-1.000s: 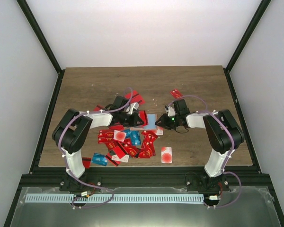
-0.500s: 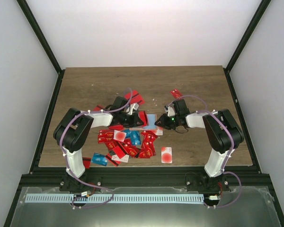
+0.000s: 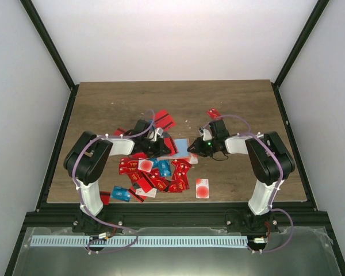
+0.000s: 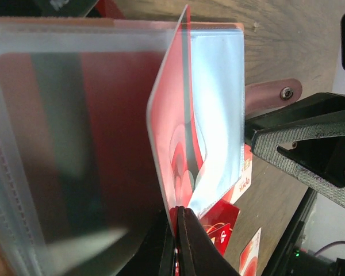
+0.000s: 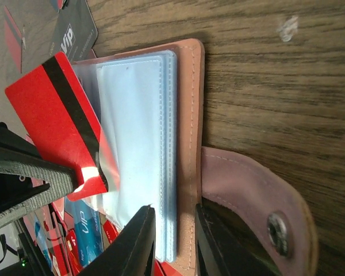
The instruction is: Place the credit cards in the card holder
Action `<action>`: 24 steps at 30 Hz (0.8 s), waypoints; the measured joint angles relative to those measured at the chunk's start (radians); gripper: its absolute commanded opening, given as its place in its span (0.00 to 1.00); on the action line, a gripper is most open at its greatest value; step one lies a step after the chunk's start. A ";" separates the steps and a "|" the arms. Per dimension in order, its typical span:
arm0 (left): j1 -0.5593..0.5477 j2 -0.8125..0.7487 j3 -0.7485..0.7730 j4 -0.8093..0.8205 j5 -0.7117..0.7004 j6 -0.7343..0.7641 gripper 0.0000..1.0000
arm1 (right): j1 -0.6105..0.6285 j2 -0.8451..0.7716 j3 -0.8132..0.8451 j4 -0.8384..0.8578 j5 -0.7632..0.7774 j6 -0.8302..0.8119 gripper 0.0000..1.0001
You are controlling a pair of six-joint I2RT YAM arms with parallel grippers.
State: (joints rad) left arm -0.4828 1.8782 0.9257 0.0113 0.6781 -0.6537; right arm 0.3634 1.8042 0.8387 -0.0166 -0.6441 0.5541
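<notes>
The card holder (image 3: 181, 147) lies open on the table between both grippers, its clear sleeves (image 5: 138, 132) stacked on a tan cover (image 5: 190, 115) with a snap strap (image 5: 259, 201). My left gripper (image 4: 177, 230) is shut on a red credit card (image 4: 172, 115) with a black stripe, held on edge, its far end inside a clear sleeve. My right gripper (image 5: 175, 230) is part open around the card holder's near edge, one finger on the sleeves, the other under the cover. Many loose credit cards (image 3: 155, 175), mostly red, lie in a heap in front of the holder.
A white card with a red dot (image 3: 202, 188) lies alone at the front right of the heap. More red cards (image 3: 214, 113) lie behind the left wrist (image 3: 165, 121) and behind the right wrist. A dark grey card (image 5: 75, 31) lies beyond the holder.
The left wrist has shifted slightly to the left and toward the bases. The grip on the red card and the part-open gripper at the holder are unchanged.
</notes>
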 measured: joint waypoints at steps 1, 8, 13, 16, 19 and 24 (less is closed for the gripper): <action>0.001 0.000 -0.009 0.011 0.002 -0.020 0.04 | 0.000 0.002 0.002 -0.001 -0.001 0.000 0.22; 0.001 -0.001 -0.048 0.082 0.021 -0.142 0.04 | 0.000 0.004 0.006 -0.002 -0.004 0.001 0.22; 0.001 -0.009 -0.058 0.100 0.026 -0.205 0.04 | 0.000 0.006 0.006 0.000 -0.006 0.005 0.21; 0.001 -0.012 -0.061 0.106 0.031 -0.235 0.04 | 0.000 0.010 0.006 0.005 -0.009 0.008 0.20; 0.000 -0.015 -0.066 0.108 0.032 -0.257 0.04 | 0.000 0.014 0.006 0.012 -0.014 0.011 0.20; -0.002 -0.021 -0.072 0.113 0.035 -0.271 0.04 | 0.000 0.017 0.006 0.021 -0.019 0.013 0.19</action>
State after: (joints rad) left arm -0.4850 1.8576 0.8532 0.1246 0.7136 -0.9245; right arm 0.3630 1.8214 0.8448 0.0040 -0.6636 0.5667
